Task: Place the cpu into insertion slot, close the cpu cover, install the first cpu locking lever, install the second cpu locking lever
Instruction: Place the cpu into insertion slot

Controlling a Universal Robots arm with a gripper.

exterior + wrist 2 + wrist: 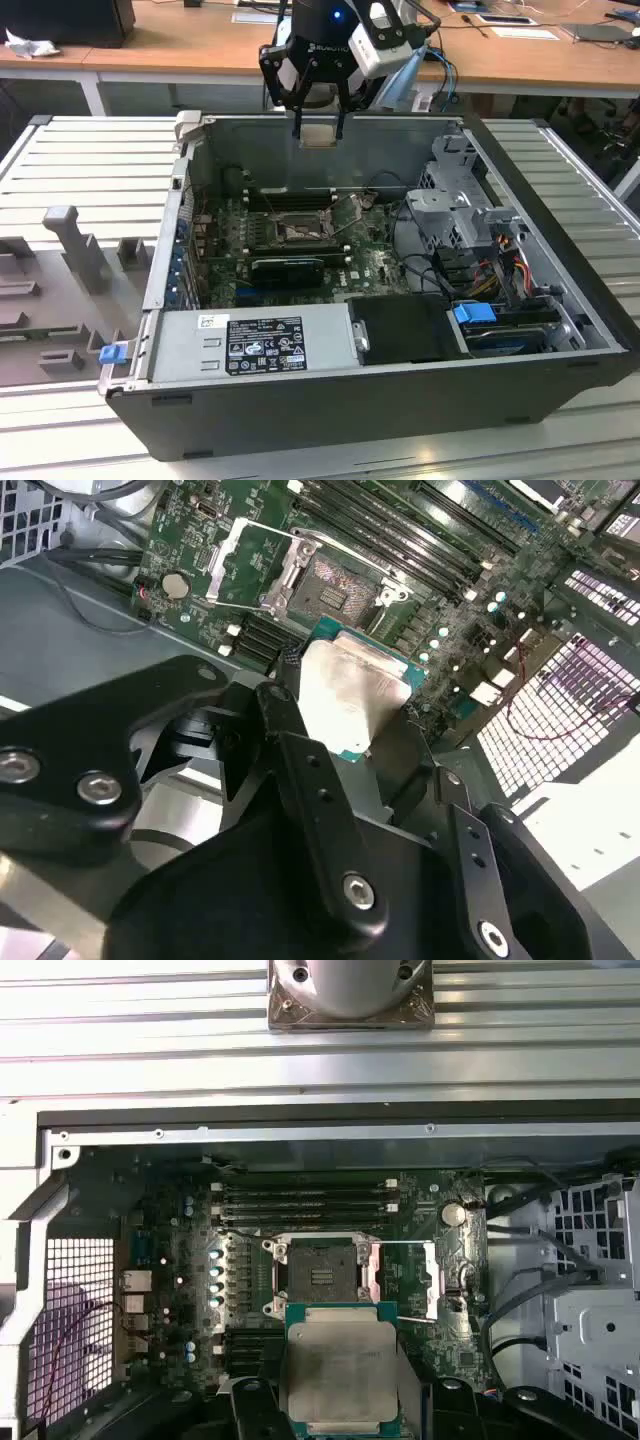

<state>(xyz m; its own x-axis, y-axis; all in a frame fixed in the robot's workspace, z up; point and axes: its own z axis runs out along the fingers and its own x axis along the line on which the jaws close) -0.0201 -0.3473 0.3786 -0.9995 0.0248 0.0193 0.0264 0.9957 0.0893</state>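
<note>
we see one cpu [340, 1372], flat square, pale silvery top, green rim, pinched in the gripper [320, 134], well above the motherboard [375, 262], one insertion slot [320, 1278] bare, one cpu cover [410, 1280] swung open

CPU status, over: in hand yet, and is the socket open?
Gripper shut on cpu, above the case. Insertion slot bare, cpu cover flipped open beside it. Nothing seen blocking the slot.

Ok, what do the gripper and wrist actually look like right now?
The gripper is black, with white lettering across its body. Its fingers are jointed black linkage bars fastened with silver screws. A pale grey box is mounted beside it on the wrist, and a small blue light glows above.
</note>
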